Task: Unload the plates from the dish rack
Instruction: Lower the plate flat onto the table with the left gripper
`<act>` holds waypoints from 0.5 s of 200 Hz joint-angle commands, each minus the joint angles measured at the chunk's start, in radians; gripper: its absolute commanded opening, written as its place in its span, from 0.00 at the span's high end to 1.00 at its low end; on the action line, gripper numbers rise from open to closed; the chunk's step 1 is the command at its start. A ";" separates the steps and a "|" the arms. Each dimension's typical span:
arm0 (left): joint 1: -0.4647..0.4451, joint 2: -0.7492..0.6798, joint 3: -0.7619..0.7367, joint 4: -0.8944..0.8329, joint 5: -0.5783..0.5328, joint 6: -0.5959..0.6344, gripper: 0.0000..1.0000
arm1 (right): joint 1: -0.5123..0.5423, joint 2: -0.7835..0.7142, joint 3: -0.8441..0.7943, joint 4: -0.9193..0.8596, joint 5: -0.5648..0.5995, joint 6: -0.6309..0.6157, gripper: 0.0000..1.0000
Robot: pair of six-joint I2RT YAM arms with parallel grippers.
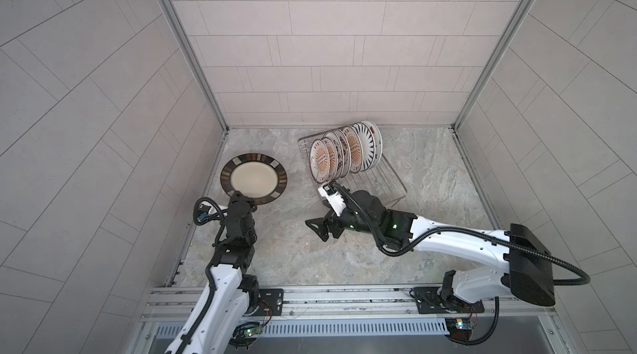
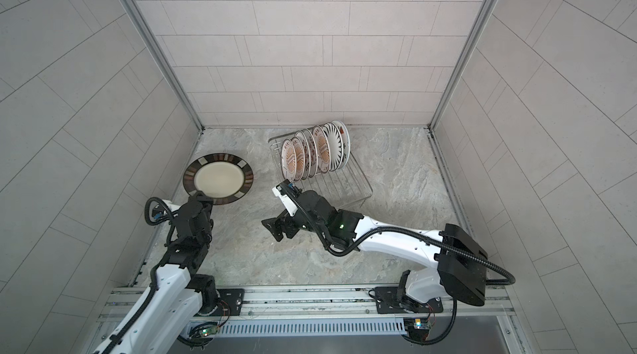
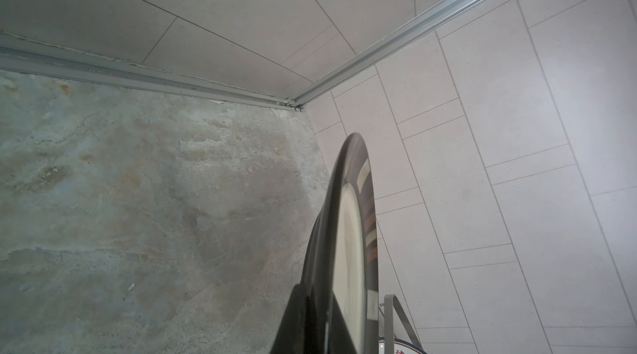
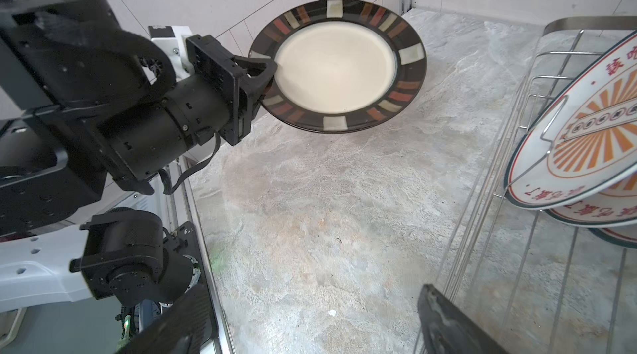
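Plate handling starts at the left gripper [image 4: 267, 71], clenched on the near rim of the brown-rimmed plate [image 1: 254, 179] and holding it level above the table [image 1: 275, 259] at the left. It looks best to lower the plate flat until it rests, then let go. The right gripper [image 1: 315, 230] gapes empty near the rack [image 1: 396, 186], where the other plates [image 1: 341, 155] stand at the far end.

surface: grey marbled tabletop [image 1: 293, 249] | on it: wire dish rack [image 1: 382, 185], toward the back

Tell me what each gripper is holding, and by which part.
The left gripper holds the brown-rimmed plate by its rim, on the side toward the arm. The right gripper is open and holds nothing.
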 commanded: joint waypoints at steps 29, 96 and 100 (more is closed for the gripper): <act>0.079 0.090 0.033 0.285 0.108 -0.140 1.00 | 0.007 0.068 0.068 -0.039 0.008 -0.034 0.04; 0.131 0.281 -0.003 0.425 0.146 -0.149 1.00 | 0.010 0.085 0.077 -0.047 -0.003 -0.038 0.05; 0.131 0.290 0.000 0.428 0.147 -0.147 1.00 | 0.010 0.085 0.077 -0.046 -0.002 -0.038 0.05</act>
